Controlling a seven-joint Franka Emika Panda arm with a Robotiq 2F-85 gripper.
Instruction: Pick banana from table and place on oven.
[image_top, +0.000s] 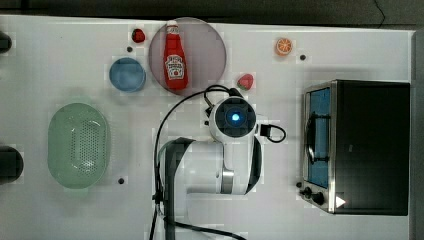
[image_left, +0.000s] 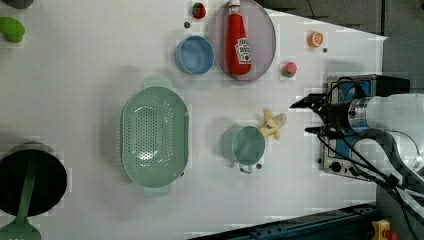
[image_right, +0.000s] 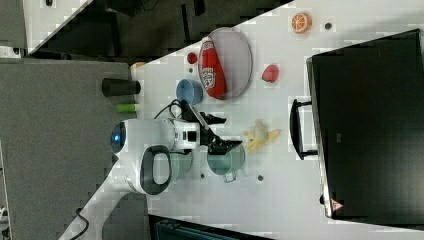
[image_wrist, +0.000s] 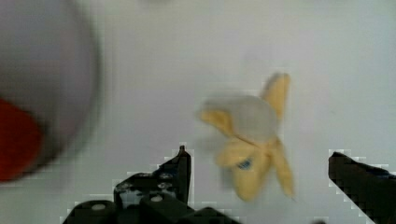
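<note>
The pale-yellow, half-peeled banana (image_left: 273, 124) lies on the white table (image_left: 75, 75) beside a green cup; I also see this banana (image_right: 260, 135) in the right view and close up in the wrist view (image_wrist: 252, 140). My gripper (image_left: 306, 117) hangs open above the table, to the left view's right of the banana. In the wrist view the gripper (image_wrist: 257, 154) has its dark fingers either side of the banana, with nothing held. The oven (image_top: 370, 147), with a black top and blue glass door, stands at the top view's right. In the top view my arm hides the banana.
A green cup (image_left: 246, 145) sits right by the banana. A ketchup bottle (image_top: 175, 57) lies on a grey plate (image_top: 210, 45), next to a blue bowl (image_top: 127, 74). A green colander (image_top: 78, 145), two strawberries (image_top: 245, 81) and an orange slice (image_top: 283, 46) are spread about.
</note>
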